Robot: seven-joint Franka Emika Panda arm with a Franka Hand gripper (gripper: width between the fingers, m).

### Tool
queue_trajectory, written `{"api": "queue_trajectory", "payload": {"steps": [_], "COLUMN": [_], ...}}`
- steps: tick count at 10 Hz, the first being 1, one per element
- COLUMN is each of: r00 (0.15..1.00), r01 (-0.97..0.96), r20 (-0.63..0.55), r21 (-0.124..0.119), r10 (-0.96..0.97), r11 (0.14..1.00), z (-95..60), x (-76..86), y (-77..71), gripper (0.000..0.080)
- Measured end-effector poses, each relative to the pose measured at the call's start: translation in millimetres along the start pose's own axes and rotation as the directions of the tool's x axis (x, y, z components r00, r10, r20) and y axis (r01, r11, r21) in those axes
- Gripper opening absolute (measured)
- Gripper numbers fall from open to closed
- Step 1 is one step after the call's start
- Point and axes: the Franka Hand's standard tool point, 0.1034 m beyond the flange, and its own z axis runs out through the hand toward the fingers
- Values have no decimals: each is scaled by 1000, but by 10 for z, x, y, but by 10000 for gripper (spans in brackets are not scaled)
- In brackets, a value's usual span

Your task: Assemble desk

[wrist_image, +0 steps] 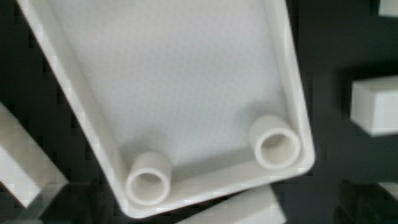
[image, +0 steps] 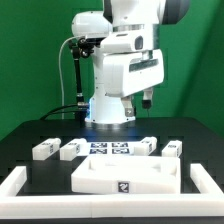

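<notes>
The desk slab (image: pixel 125 175), white with a raised rim, lies at the front of the black table. In the wrist view the slab (wrist_image: pixel 169 80) fills most of the picture and shows two round sockets (wrist_image: pixel 279 147) near one end. Four white block legs lie behind it: two on the exterior view's left (image: pixel 45 149) (image: pixel 72 150) and two on its right (image: pixel 146 146) (image: pixel 172 149). Two legs partly show beside the slab in the wrist view. My gripper (image: pixel 147 98) hangs high above the table, open and empty, touching nothing.
The marker board (image: pixel 108 148) lies flat between the two pairs of legs. A white frame (image: pixel 20 180) borders the table, and part of it shows in the wrist view (wrist_image: pixel 18 165). The robot's base (image: pixel 108 112) stands behind the parts.
</notes>
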Motion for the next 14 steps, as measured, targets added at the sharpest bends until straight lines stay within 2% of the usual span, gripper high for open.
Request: {"api": "queue_trajectory", "payload": {"steps": [1, 2, 3, 7, 8, 10, 11, 14], "r00": [1000, 999, 998, 997, 996, 997, 997, 997], "r01": [18, 43, 49, 74, 86, 78, 74, 82], "r20": [-17, -27, -30, -21, -10, 1, 4, 1], "r21": [-45, -81, -86, -78, -63, -33, -17, 1], "r10": [-19, -45, -51, -76, -87, -78, -73, -82], "r11": [999, 996, 995, 994, 994, 996, 997, 997], "z": [115, 240, 346, 382, 471, 624, 720, 1013], "x": [-7, -19, -39, -86, -182, -256, -260, -232], "y": [-79, -139, -173, -181, -224, -284, -345, -446], "gripper": [650, 650, 650, 650, 650, 650, 650, 650]}}
